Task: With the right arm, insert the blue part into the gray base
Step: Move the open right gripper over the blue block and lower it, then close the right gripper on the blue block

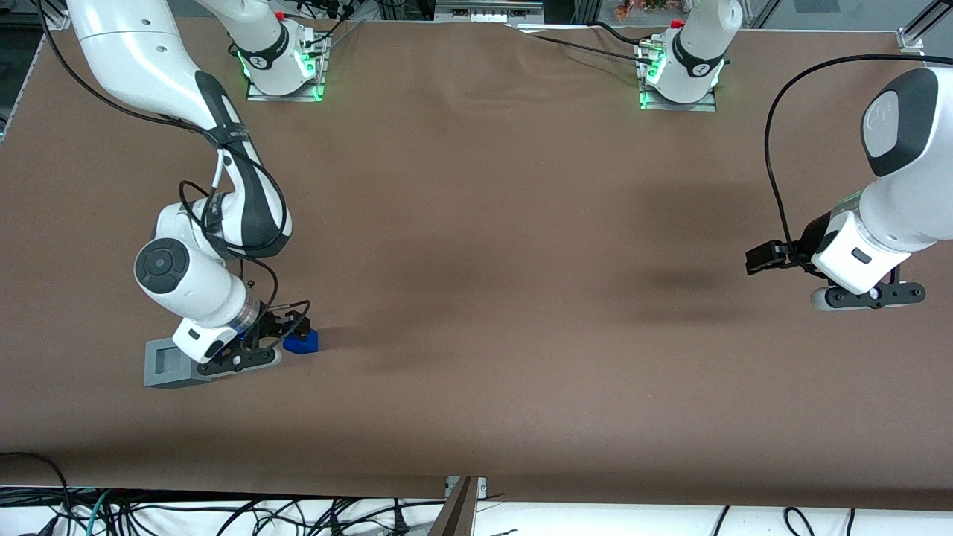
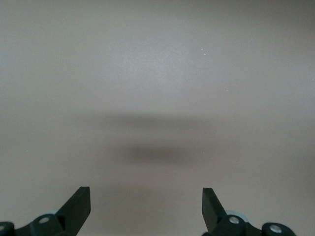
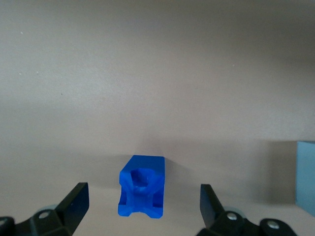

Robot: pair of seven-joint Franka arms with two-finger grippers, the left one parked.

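Note:
The blue part (image 1: 302,342) lies on the brown table, toward the working arm's end. The gray base (image 1: 173,364) stands close beside it, recess facing up, partly covered by the arm's wrist. My right gripper (image 1: 287,327) hangs low over the blue part. In the right wrist view the blue part (image 3: 142,187) lies on the table between the two black fingers (image 3: 74,204), which stand wide apart and do not touch it. My gripper (image 3: 142,206) is open and empty. An edge of the gray base (image 3: 306,177) shows beside it.
Brown table surface (image 1: 484,298) spreads around. The two arm bases (image 1: 283,67) with green lights sit along the table edge farthest from the front camera. Cables hang below the nearest table edge.

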